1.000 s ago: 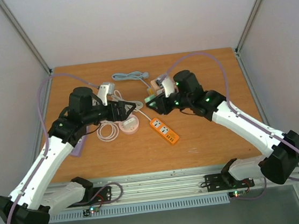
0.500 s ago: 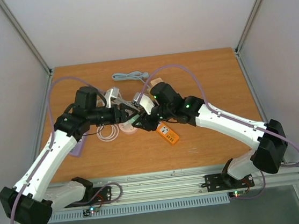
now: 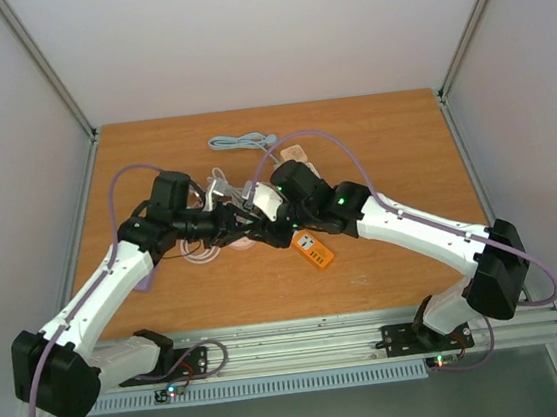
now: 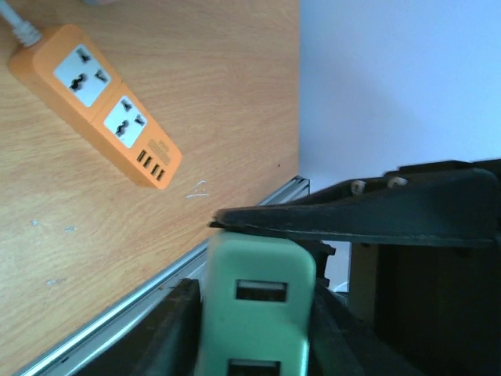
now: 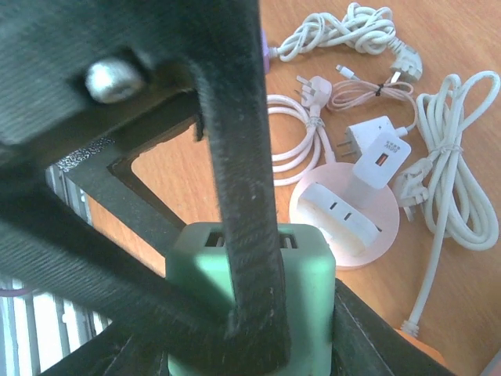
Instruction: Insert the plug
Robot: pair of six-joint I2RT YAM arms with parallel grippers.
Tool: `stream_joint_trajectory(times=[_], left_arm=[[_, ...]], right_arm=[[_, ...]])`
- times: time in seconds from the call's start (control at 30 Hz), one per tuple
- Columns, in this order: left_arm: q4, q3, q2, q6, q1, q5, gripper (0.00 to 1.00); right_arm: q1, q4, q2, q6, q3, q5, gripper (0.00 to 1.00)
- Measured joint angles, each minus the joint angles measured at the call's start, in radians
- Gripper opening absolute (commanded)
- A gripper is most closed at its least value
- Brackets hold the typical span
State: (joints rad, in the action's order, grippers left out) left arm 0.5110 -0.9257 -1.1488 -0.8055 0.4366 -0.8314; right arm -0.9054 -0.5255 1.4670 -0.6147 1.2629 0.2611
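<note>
Now, handover judged underway: green plug [image 4: 258,266] pinched crosswise by both left gripper [image 4: 254,329] and right gripper [image 5: 250,345], near orange power strip [image 4: 95,104]. Confirm 1 firm grip before other releases; aim for 2 sockets.

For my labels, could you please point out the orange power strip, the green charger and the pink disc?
orange power strip [image 4: 95,106]: left wrist view, between its sockets.
green charger [image 5: 309,282]: right wrist view, its right side.
pink disc [image 5: 340,213]: right wrist view, white middle block.
</note>
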Motion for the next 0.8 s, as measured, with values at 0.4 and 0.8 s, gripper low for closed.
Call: stream_joint_trajectory(times=[0.4, 0.8], left_arm=[[0.143, -0.088, -0.053, 0.205, -0.003, 0.042, 0.0], [0.227, -0.16, -0.047, 0.772, -0.021, 0.611, 0.0]], right_arm=[[-0.005, -0.03, 0.016, 0.01, 0.023, -0.035, 0.79], [-0.002, 0.059, -0.18, 0.198, -0.149, -0.197, 0.82]])
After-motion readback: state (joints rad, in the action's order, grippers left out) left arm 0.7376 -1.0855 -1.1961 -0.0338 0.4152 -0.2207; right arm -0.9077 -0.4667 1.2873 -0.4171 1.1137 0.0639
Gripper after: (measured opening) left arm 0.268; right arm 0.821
